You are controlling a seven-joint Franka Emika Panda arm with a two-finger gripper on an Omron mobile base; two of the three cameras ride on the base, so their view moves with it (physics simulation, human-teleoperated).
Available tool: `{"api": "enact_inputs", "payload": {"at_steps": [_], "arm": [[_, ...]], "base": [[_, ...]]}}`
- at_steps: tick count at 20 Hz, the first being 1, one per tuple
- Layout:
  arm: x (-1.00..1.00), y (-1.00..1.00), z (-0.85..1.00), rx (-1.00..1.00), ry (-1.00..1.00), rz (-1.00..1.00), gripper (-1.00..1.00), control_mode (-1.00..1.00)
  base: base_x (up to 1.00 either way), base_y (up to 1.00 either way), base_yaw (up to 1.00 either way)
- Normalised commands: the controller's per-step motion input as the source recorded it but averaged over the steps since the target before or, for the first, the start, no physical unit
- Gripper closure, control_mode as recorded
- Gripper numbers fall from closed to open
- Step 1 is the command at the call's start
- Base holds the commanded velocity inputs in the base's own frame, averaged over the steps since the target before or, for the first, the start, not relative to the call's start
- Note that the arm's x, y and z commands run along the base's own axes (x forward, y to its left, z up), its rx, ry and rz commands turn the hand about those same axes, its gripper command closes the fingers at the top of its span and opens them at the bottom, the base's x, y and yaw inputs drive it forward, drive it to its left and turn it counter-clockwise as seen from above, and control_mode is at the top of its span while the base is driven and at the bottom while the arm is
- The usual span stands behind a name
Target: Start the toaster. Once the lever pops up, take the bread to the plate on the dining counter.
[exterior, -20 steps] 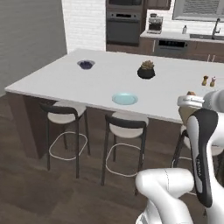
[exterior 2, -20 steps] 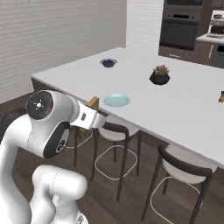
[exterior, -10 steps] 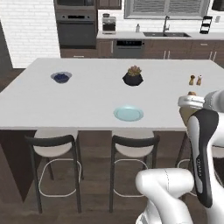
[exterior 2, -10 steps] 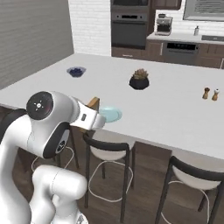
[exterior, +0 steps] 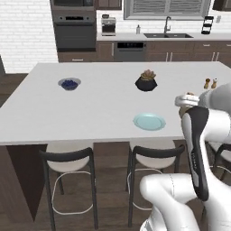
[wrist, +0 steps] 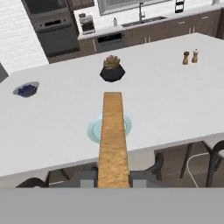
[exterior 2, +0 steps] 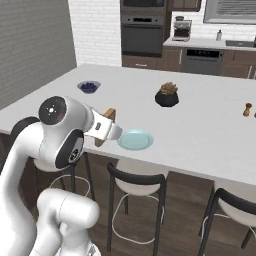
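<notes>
- bread (wrist: 113, 135) sits edge-on between the gripper (wrist: 113, 178) fingers, which are closed onto its two flat faces; in the right base view the slice (exterior 2: 105, 126) sticks out from the hand, seen against the counter top.
- plate (exterior: 149, 122) lies on the dining counter (exterior: 90, 108) near its front edge, bare; in the hand view the bread overlaps the plate (wrist: 93, 129).
- small bowl (exterior: 69, 83) with dark blue contents stands far left on the counter.
- black potted plant (exterior: 146, 81) stands behind the plate.
- two shakers (exterior: 210, 83) stand at the right.
- stools (exterior: 69, 163) are tucked under the counter's front.

Tan bread (wrist: 113, 135) edge-on above pale plate (wrist: 93, 129) on dining counter (wrist: 52, 118).
</notes>
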Motion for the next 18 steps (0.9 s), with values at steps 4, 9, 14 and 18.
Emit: {"api": "enact_inputs", "payload": {"at_steps": [4, 9, 14, 18], "arm": [[1.0, -0.26, -0.32, 0.09, 0.2, 0.18, 1.0, -1.0], [0.97, -0.5, -0.63, 0.25, 0.02, 0.2, 1.0, -1.0], [0.73, 0.01, -0.38, 0.04, 0.01, 0.01, 1.0, -1.0], [0.71, -0.05, -0.16, 0.0, 0.03, 0.0, 1.0, -1.0]], "base": [[0.0, 0.0, 0.0], [0.0, 0.0, 0.0], [0.0, 0.0, 0.0], [0.0, 0.0, 0.0]]}}
